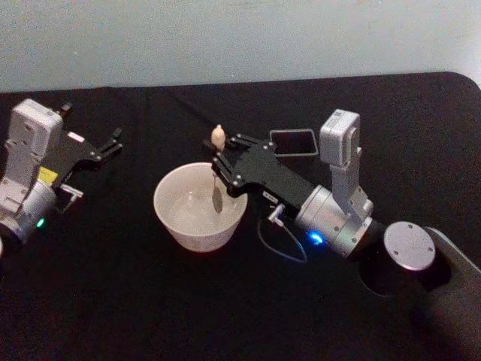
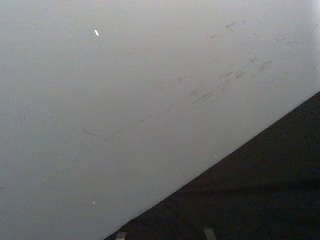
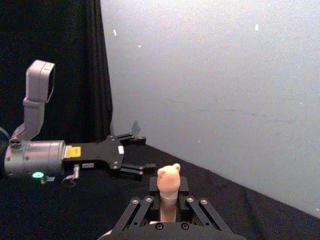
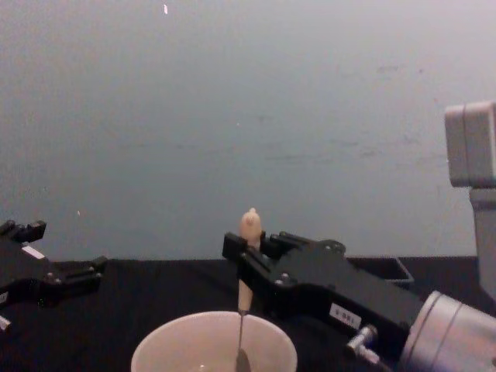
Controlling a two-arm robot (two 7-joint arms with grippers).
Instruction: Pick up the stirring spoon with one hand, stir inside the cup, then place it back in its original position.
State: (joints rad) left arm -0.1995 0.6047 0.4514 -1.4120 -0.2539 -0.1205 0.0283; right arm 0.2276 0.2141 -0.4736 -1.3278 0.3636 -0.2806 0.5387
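The right gripper (image 1: 219, 156) is clamped on the beige knobbed handle of the thin metal stirring spoon (image 1: 218, 136). The spoon hangs upright, its bowl inside the wide off-white round cup (image 1: 167, 213). The gripper's white label (image 4: 343, 316) is unreadable. The left gripper (image 1: 115, 143) hovers spread apart, far left.

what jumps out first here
The right pincer grips a spoon upright, its bowl dipped into the pale cup in the middle. The left pincer rests open and empty at the left, and a dark box stands just beyond the right pincer.
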